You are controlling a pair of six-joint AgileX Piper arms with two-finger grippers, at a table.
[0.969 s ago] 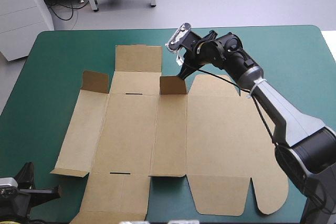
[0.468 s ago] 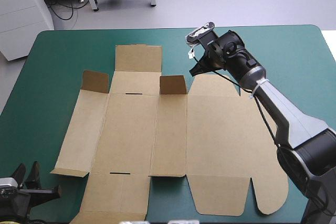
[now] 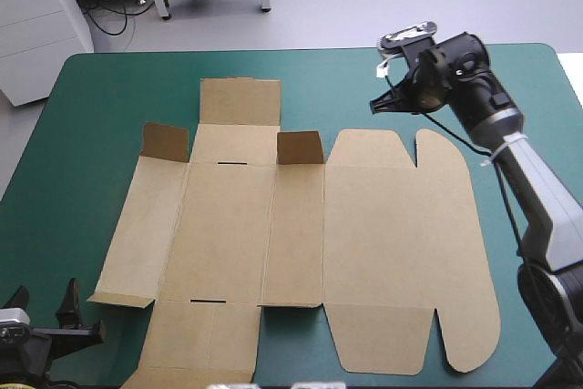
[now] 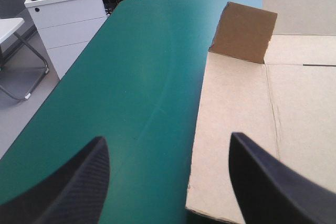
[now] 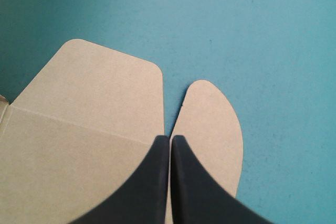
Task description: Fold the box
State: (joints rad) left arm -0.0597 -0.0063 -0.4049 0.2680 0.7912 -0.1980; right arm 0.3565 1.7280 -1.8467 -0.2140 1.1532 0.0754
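The brown box [image 3: 301, 243] lies as a flat cut sheet across the teal-green cover. Two small flaps stand raised along its far side, one at the left [image 3: 166, 141] and one near the middle [image 3: 300, 148]. My right gripper [image 3: 373, 107] is shut with nothing in it and hovers just past the box's far edge. In the right wrist view this gripper [image 5: 170, 139] is above the slit between a broad flap [image 5: 89, 103] and a rounded tab [image 5: 212, 124]. My left gripper [image 3: 43, 298] stands open at the table's near left corner. In its own view this gripper [image 4: 167, 139] faces the box's left panel [image 4: 236, 129].
A white drawer cabinet [image 3: 36, 25] stands off the table's far left corner and also shows in the left wrist view [image 4: 68, 14]. Bare teal-green cover [image 3: 109, 88] runs along the left and far sides of the box.
My right gripper has drawn away from the middle raised flap and moved right along the far edge, uncovering the rounded tabs. My left gripper has opened from shut.
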